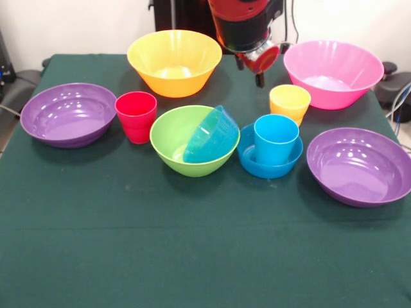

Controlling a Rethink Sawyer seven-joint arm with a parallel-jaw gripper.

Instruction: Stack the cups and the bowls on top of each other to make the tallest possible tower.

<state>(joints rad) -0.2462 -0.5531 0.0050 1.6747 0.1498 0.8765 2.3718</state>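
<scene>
Bowls (174, 62) on green tablecloth (192, 256)

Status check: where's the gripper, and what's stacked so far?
Gripper high at table's far side, holding nothing, fingers unclear. Blue cup in small blue bowl; other blue bowl tilted in green bowl. Nothing blocking.

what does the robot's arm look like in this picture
The arm is a thick round body, glossy red above and black below, entering from the top edge. A red disc-shaped part with a pale band behind it sits at its lower end, and the gripper shows only as short dark tips beneath it.
</scene>
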